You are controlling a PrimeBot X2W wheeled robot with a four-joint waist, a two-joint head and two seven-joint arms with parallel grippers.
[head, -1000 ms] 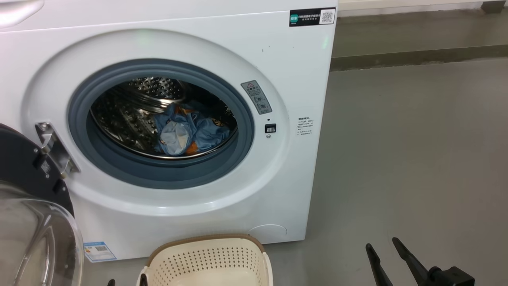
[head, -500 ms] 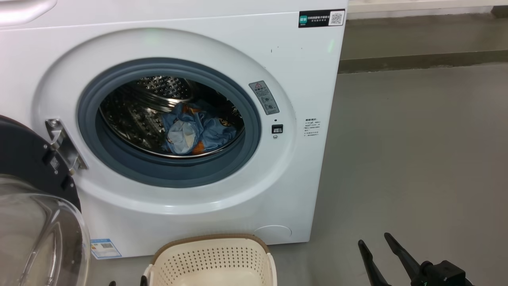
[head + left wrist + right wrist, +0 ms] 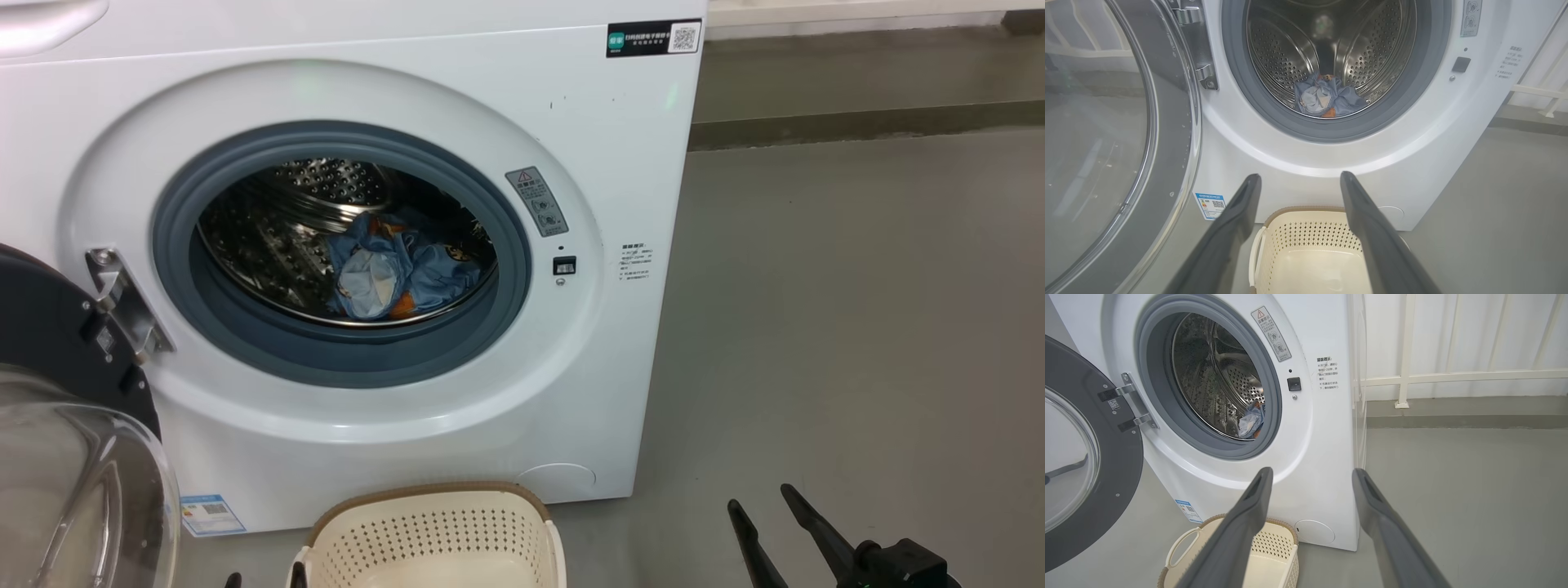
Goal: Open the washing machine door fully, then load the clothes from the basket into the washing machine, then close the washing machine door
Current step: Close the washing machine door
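The washing machine (image 3: 620, 163) stands with its door (image 3: 57, 343) swung wide open at the left. The clothes (image 3: 400, 273), a blue bundle with orange prints and a pale piece, lie inside the steel drum, also seen as clothes (image 3: 1327, 96) and clothes (image 3: 1251, 420). The basket (image 3: 433, 535) sits on the floor below the opening, and its inside looks empty (image 3: 1314, 261). My left gripper (image 3: 1300, 176) hangs open above the basket, nothing between its fingers. My right gripper (image 3: 760, 496) is open over bare floor right of the machine, seen again as right gripper (image 3: 1312, 471).
Grey floor (image 3: 857, 327) stretches to the right of the machine. A low step and a white railing (image 3: 1404, 375) run along the back wall. The open door (image 3: 1126, 143) and its hinge (image 3: 122, 302) take up the left side.
The head view has shifted slightly sideways. My right gripper has drifted a little left, towards the machine. The clothes, basket and door stay where they were.
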